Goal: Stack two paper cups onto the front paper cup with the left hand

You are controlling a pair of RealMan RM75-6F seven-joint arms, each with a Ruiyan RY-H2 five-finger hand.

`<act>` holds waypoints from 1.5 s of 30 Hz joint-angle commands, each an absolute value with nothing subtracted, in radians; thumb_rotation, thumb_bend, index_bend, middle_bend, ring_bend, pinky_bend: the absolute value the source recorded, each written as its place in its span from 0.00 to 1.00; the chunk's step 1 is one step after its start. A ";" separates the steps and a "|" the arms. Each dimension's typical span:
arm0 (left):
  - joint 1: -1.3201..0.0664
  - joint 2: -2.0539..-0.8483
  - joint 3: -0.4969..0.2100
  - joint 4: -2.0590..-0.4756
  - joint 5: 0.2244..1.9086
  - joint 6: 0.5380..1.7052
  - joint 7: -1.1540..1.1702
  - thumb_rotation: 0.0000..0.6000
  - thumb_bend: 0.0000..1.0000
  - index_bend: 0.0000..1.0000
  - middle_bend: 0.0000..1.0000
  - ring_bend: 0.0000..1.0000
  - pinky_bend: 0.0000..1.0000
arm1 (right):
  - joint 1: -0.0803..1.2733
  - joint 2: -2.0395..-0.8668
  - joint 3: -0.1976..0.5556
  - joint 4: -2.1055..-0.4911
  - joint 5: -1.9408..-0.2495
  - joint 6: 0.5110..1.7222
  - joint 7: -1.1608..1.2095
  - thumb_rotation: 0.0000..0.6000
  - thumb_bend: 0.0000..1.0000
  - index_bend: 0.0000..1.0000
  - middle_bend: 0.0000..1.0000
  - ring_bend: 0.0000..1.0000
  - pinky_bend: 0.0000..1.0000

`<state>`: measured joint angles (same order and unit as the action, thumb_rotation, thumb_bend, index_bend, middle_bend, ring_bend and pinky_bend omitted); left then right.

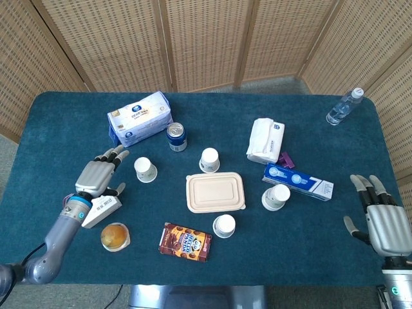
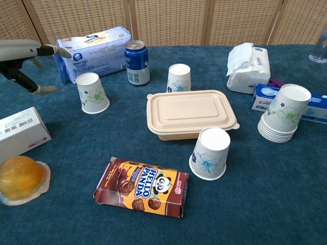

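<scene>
Three single paper cups stand upside down on the blue table. The front cup (image 1: 224, 226) (image 2: 209, 153) sits just ahead of the lunch box. Another cup (image 1: 209, 159) (image 2: 179, 78) is behind the box, and a third cup (image 1: 145, 169) (image 2: 92, 92) is to the left. My left hand (image 1: 100, 174) (image 2: 28, 58) hovers open, fingers spread, just left of that third cup without touching it. My right hand (image 1: 385, 221) hovers open at the table's right front edge, far from all cups.
A beige lunch box (image 1: 215, 192), a cookie box (image 1: 185, 242), a white carton (image 1: 100, 211), a jelly cup (image 1: 115, 236), a blue can (image 1: 176, 136), a tissue pack (image 1: 140, 117), a stack of cups (image 1: 276, 197), a toothpaste box (image 1: 297, 181), napkins (image 1: 265, 140) and a bottle (image 1: 344, 107).
</scene>
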<state>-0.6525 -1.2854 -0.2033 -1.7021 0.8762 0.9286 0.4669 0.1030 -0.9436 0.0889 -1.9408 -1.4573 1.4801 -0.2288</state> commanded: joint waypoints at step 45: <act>-0.770 -1.360 -0.224 -1.618 0.936 0.901 0.256 1.00 0.44 0.34 0.28 0.37 0.65 | 0.095 -0.932 0.100 -1.947 -1.434 1.478 -0.224 1.00 0.37 0.00 0.14 0.01 0.30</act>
<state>-0.7830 -1.3965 -0.2178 -1.5755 0.9100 0.8934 0.2825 0.0945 -0.9317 0.1003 -1.9471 -1.4342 1.4780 -0.2240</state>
